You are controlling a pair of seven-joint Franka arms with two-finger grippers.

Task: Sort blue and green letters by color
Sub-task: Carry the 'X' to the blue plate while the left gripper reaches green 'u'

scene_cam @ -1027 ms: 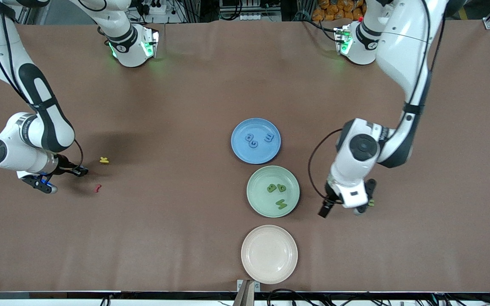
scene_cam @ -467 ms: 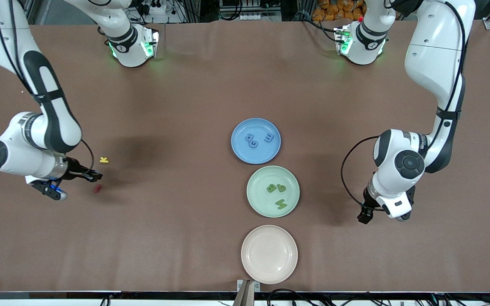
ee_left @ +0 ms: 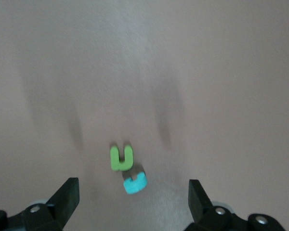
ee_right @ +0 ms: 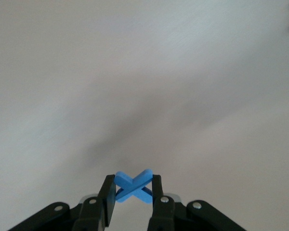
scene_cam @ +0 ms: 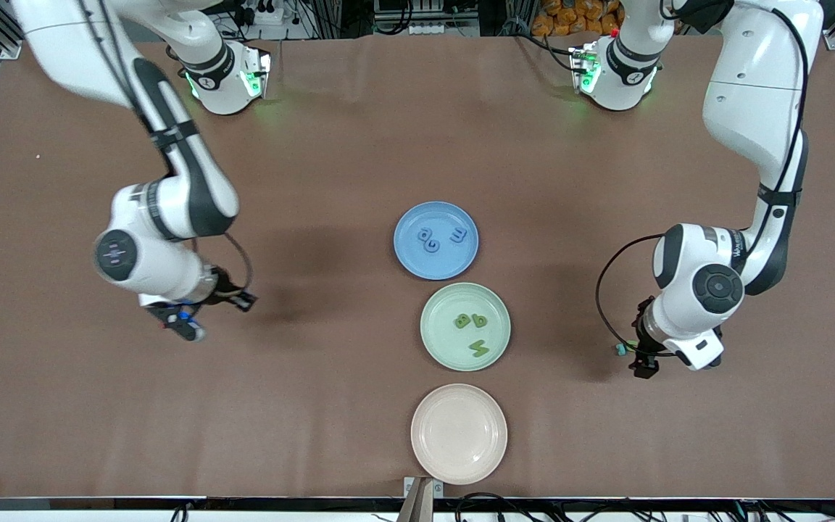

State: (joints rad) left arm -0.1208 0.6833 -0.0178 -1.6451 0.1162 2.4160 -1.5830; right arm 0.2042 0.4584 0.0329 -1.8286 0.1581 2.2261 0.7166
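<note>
Right gripper [scene_cam: 184,317], front view: you see it up in the air over bare brown table [scene_cam: 316,406] toward the right arm's end, a speck of blue at its tip. Blue plate [scene_cam: 409,266]: holds three blue letters [scene_cam: 441,238]. Green plate [scene_cam: 435,350], next nearer the front camera: holds three green letters [scene_cam: 473,330]. Cream plate [scene_cam: 426,464], nearest that camera: nothing visible in it. Left gripper [scene_cam: 642,357]: low over the table toward the left arm's end, well apart from the plates, with a small teal piece [scene_cam: 619,349] just beside its tip.

Left wrist view: left gripper's fingers [ee_left: 67,195] spread wide, nothing between them. Green U-shaped letter [ee_left: 121,158] lies flat on the table ahead of the jaws; a light blue letter [ee_left: 135,183] sits touching or just beside it, slightly closer to the fingers.

Right wrist view: right gripper's fingers [ee_right: 107,197] pressed in on a blue X-shaped letter [ee_right: 133,185], pinched across its middle and held clear of the table.

Step in hand, by your reading: the right arm is carrying the blue X toward the blue plate, while the left arm lines up on the last pair.

Next move calls for: bringing the X over the blue plate and releasing it low. For the left arm, centre the jaws on one letter only; the two lie so close that a careless close could catch both.
</note>
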